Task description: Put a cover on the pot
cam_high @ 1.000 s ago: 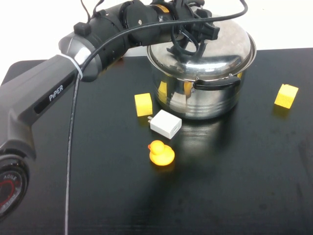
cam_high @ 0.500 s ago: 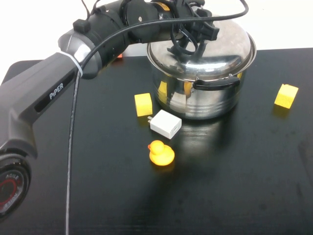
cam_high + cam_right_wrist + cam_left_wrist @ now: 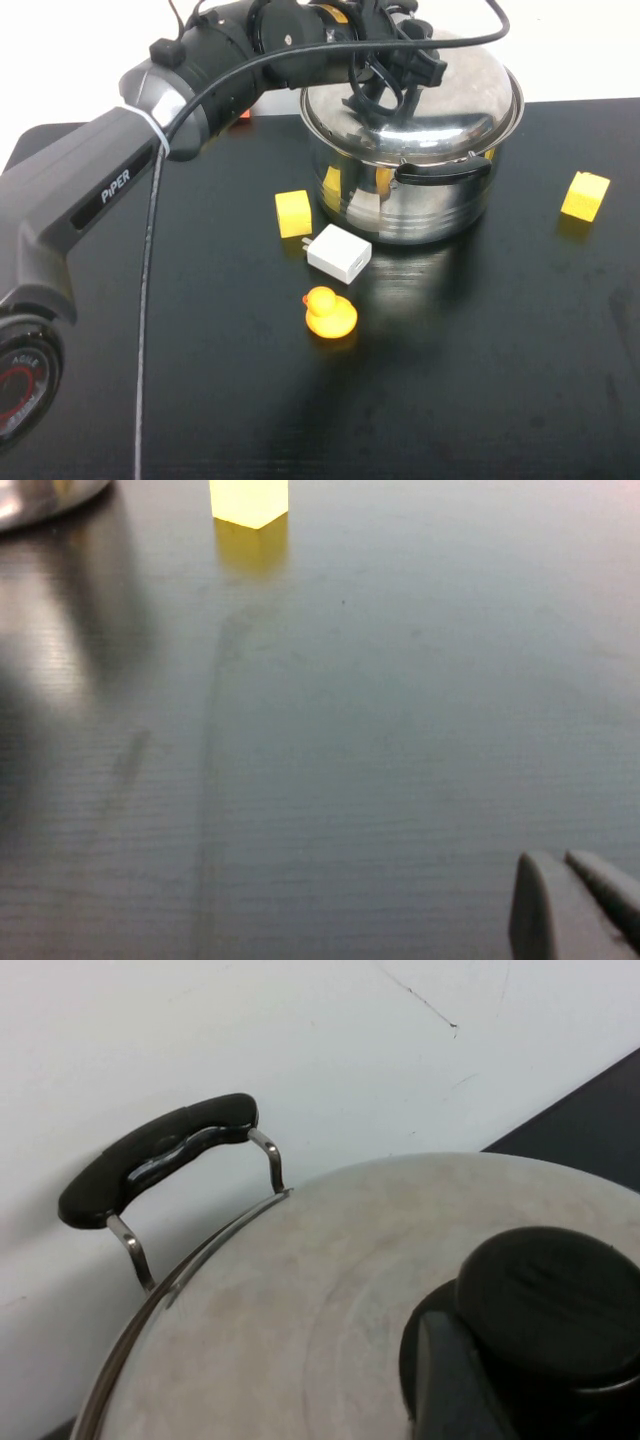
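The pot (image 3: 410, 195) stands at the far middle of the black table (image 3: 480, 380), close to the white wall, shiny and straight-sided, with one black side handle (image 3: 445, 170) facing the camera and another on its far side (image 3: 160, 1155), seen in the left wrist view against the wall. The domed steel lid (image 3: 470, 90) sits on its rim, and in the high view it looks level and seated all round. The lid's black knob (image 3: 550, 1300) fills the corner of the left wrist view, with a dark finger (image 3: 450, 1380) of the left gripper (image 3: 385, 85) lying against it. In the high view that gripper hangs over the middle of the lid, at the knob, the left arm (image 3: 150, 150) reaching in from the near left; its fingers stand part-way apart about the knob, but I cannot tell whether they are clamped on it or merely beside it. Just beside the pot on its left is a yellow block (image 3: 293, 213), and touching or almost touching that block, nearer the camera, lies a white charger (image 3: 338, 253). Nearer still is a yellow duck (image 3: 329, 312), apart from the charger. A second yellow block (image 3: 585, 195) sits well to the right of the pot. The right gripper (image 3: 575, 905) is out of the high view; its own camera shows its fingertips together, low over bare table, with that second block (image 3: 249, 500) farther off.
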Action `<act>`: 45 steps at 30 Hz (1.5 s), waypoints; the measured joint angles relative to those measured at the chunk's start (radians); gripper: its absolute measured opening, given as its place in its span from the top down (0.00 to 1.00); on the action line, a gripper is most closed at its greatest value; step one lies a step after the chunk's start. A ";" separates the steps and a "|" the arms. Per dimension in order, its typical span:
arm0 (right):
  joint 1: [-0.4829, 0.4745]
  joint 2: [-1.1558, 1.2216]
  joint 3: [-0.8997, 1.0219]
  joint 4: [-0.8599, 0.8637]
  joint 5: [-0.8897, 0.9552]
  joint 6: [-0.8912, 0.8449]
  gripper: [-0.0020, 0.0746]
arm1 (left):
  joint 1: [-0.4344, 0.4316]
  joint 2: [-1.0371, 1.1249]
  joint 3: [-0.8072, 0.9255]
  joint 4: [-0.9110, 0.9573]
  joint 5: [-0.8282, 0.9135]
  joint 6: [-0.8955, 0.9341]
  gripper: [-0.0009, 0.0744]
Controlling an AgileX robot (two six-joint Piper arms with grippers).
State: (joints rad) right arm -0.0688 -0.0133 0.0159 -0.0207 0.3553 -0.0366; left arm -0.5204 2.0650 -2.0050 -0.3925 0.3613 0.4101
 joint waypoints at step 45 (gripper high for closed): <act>0.000 0.000 0.000 0.000 0.000 0.000 0.98 | 0.000 -0.832 0.284 0.812 0.527 -0.680 0.99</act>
State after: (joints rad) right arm -0.0688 -0.0133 0.0159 -0.0207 0.3553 -0.0366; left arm -0.5204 1.2326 -1.7206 0.4200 0.8883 -0.2704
